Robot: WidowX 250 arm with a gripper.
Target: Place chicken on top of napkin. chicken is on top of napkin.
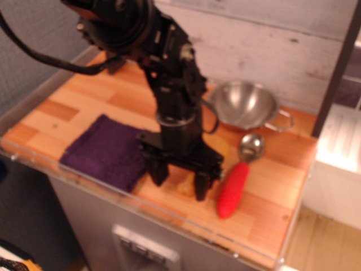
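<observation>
Hand (179, 182) stood fingers apart over the mostly hidden chicken (184, 186); your blurred view risked a mis-seated pinch near the spoon (234, 182).

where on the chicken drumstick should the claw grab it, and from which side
Probably at the thin bone end, coming straight down from above. The claw hangs open over the chicken drumstick, one finger on each side of the sliver still showing; the rest is hidden behind the arm. The narrow neck looks likelier to fit between the fingers than the bulbous end. The red-handled spoon lies close on the right, so side approaches look crowded.
</observation>
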